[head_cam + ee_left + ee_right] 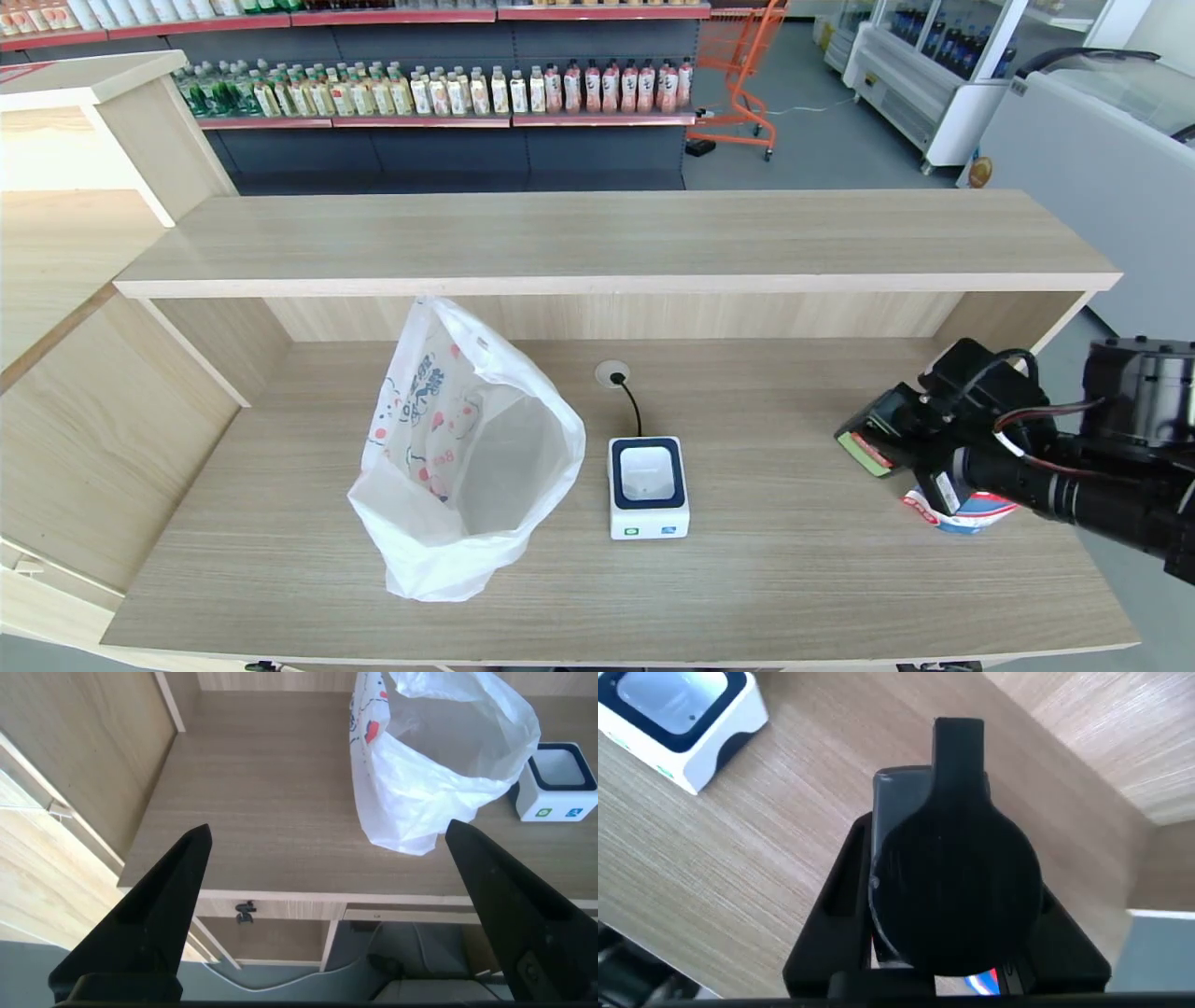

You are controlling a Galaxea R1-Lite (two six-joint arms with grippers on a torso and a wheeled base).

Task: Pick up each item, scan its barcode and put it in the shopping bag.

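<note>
The desk carries everything, and a raised ledge runs along behind the scanner. The shopping bag stands just left of the scanner with its mouth gaping upward. My right claw hangs well to the right of the scanner, pinching a dark pack with a green edge above the wood. A red, white and blue packet lies under that arm. My left claw is spread wide over the desk's near edge, left of the scanner beyond the bag. A black cable runs from the scanner back to a round port.
</note>
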